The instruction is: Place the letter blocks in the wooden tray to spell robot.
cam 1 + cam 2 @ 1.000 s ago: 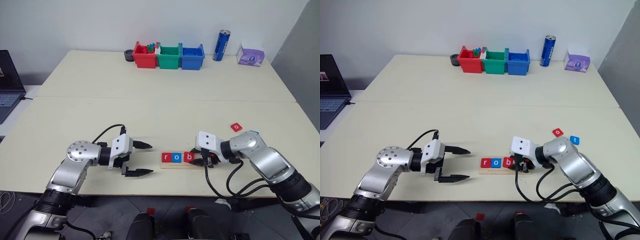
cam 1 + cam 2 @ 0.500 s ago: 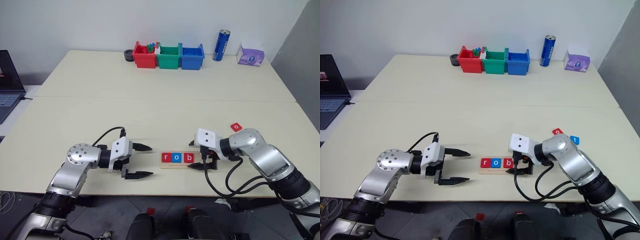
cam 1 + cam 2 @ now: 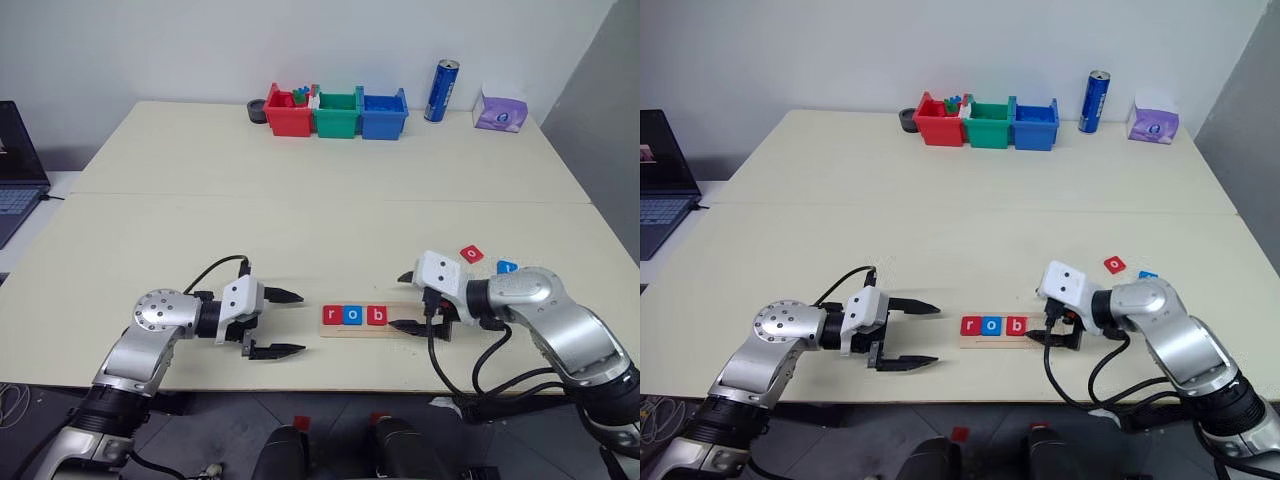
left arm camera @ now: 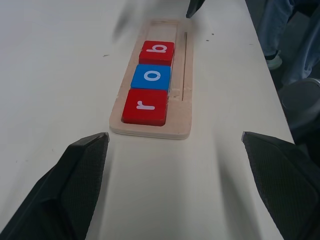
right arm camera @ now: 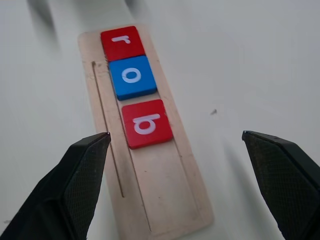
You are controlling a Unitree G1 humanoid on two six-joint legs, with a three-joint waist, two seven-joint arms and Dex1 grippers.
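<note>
Wooden tray [image 3: 385,322] at near bench edge, r, o, b seated. Red "o" tile [image 3: 472,254] and blue tile [image 3: 507,267] loose beyond right gripper [image 3: 408,301]. Both grippers' fingers spread, empty. Risk: grabbing blue before red misorders the word.

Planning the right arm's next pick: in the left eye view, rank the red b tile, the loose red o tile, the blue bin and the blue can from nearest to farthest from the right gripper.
1. red b tile, in the wooden tray, just left of the right gripper.
2. loose red o tile, on the table beyond the gripper.
3. blue bin, far edge, rightmost bin.
4. blue can, far right; close to the bin's rank.
</note>
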